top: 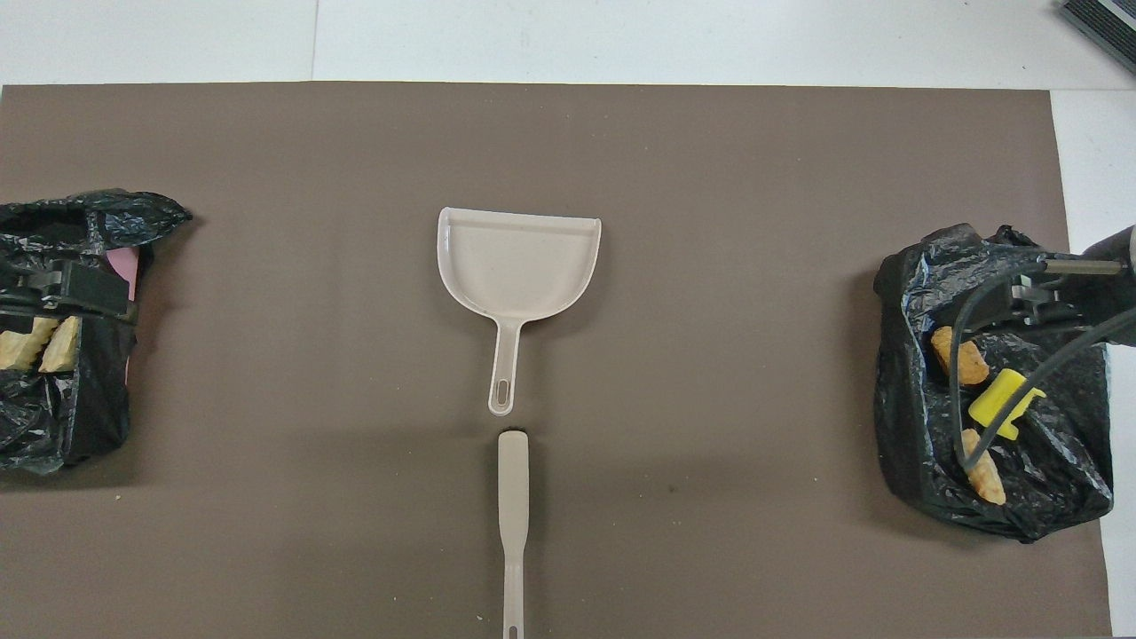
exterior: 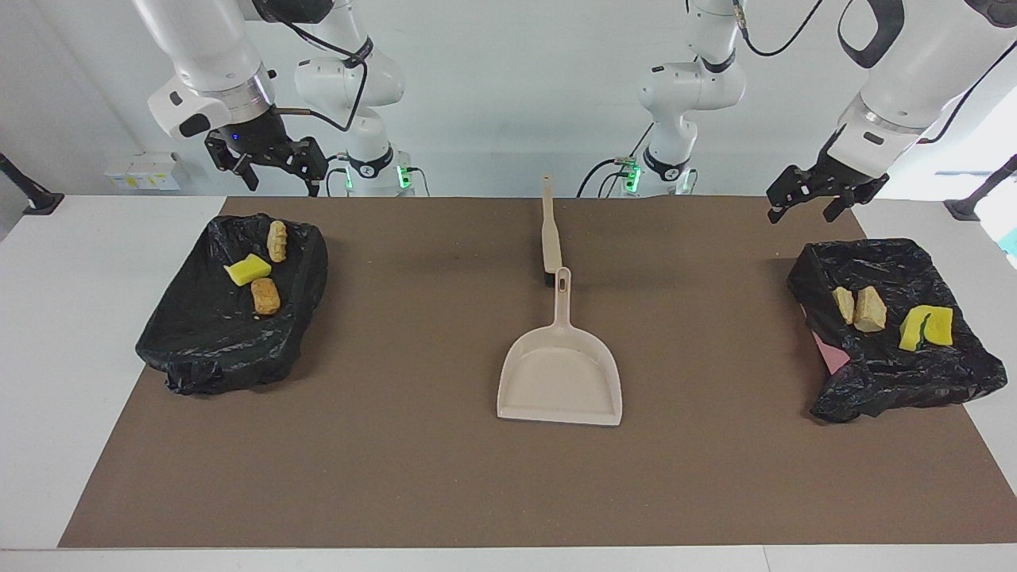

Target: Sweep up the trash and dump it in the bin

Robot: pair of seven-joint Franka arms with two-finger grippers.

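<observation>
We see crinkled black bin bags [exterior: 230, 318] [exterior: 894, 349] under both empty, spread-fingered grippers, left [exterior: 810, 200] and right [exterior: 266, 163], holding spongy yellow and crusty brown trash [exterior: 248, 270]: apparently 6 bits.

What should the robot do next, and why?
Probably just pull both arms back. No trash lies on the brown mat: it all sits in the two black-lined bins, and the dustpan and brush lie in the middle. The left gripper hangs over one bin's edge, the right gripper over the other's.

table [exterior: 48, 334], brown mat [exterior: 397, 445], dustpan [exterior: 560, 381], brush [exterior: 550, 234], two bins [exterior: 206, 342]
</observation>
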